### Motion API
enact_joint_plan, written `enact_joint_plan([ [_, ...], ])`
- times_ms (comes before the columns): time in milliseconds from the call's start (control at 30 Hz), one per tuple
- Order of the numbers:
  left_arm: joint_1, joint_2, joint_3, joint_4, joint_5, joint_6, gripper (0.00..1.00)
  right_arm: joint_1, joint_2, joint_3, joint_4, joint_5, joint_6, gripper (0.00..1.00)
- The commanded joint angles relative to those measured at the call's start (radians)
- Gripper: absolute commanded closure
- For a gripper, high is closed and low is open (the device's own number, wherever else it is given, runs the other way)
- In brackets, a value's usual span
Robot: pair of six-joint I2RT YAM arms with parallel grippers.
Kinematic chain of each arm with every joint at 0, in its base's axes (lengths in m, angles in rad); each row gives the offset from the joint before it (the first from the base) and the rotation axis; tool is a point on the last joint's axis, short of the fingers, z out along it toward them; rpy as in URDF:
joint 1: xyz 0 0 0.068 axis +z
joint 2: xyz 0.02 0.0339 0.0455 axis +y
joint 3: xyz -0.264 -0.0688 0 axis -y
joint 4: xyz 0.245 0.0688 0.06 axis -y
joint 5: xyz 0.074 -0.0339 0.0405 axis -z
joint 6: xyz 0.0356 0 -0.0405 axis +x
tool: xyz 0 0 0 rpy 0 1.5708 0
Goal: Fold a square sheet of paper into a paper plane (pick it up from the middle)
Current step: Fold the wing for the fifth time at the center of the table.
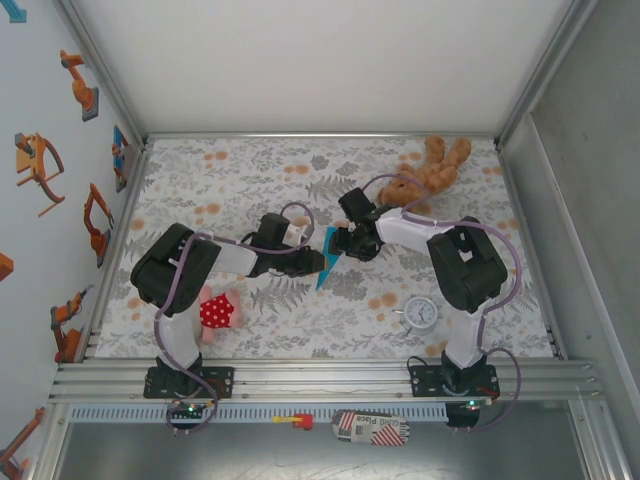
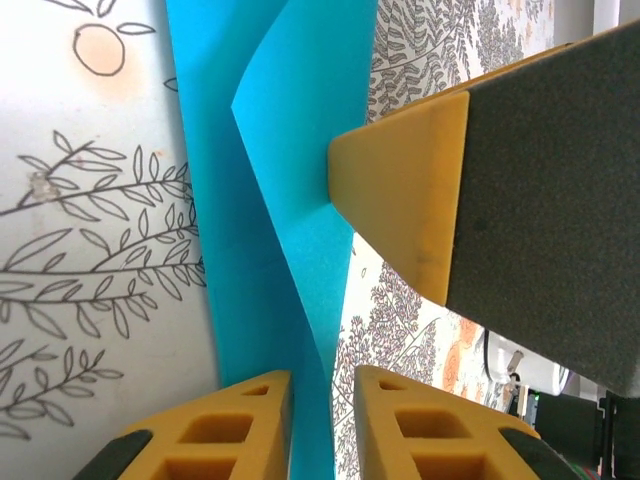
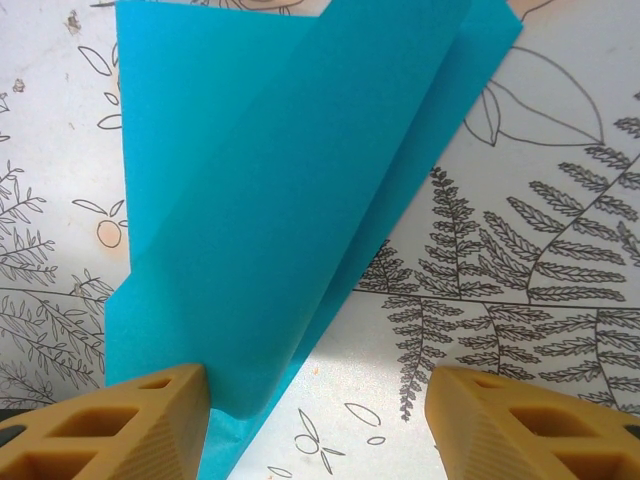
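The folded turquoise paper (image 1: 323, 272) is found near the middle of the floral-patterned table (image 1: 250, 170), seen from above as a narrow slanted strip between the two grippers. The left gripper (image 1: 312, 262) is set against its left side and the right gripper (image 1: 345, 242) against its far right end. In the left wrist view the left gripper (image 2: 322, 410) is seen with its yellow fingers (image 2: 250, 430) only slightly apart. The paper (image 2: 270, 200) is threaded through that narrow gap, and a sliver of tablecloth is visible beside it, so the jaws are noted as parted rather than pinched flat. In the same view one yellow-tipped finger (image 2: 400, 190) of the right gripper is seen touching the face of the paper. In the right wrist view the right gripper (image 3: 320, 425) is seen with its jaws spread wide. The paper (image 3: 250, 200) is layered, with an upper flap curled over a lower one. It is met only by the finger (image 3: 120, 425) at the left of that view, and bare cloth is seen between the jaws. A brown teddy bear (image 1: 432, 172) is recorded at the far right of the table. A small round white clock (image 1: 421, 313) is noted near the right arm's base, and a red polka-dotted object (image 1: 216, 312) beside the left arm's base.
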Motion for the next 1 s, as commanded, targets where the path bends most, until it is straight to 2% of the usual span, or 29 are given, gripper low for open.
enact_joint_plan([
  [0,0.001,-0.061,-0.016,-0.068,-0.029,-0.006,0.74,0.005,0.128,-0.051,0.013,0.05,0.007,0.39],
  [233,-0.026,-0.142,-0.013,-0.198,-0.13,-0.003,0.69,0.005,0.13,-0.052,0.01,0.05,0.015,0.39],
  [467,-0.082,-0.131,0.044,-0.357,-0.249,0.013,0.66,0.005,0.133,-0.054,0.011,0.051,0.018,0.39],
  [800,-0.094,-0.085,0.085,-0.366,-0.23,0.013,0.67,0.005,0.135,-0.056,0.013,0.05,0.024,0.39],
  [967,-0.098,-0.072,0.097,-0.393,-0.245,0.019,0.71,0.005,0.142,-0.051,0.005,0.05,0.027,0.39],
])
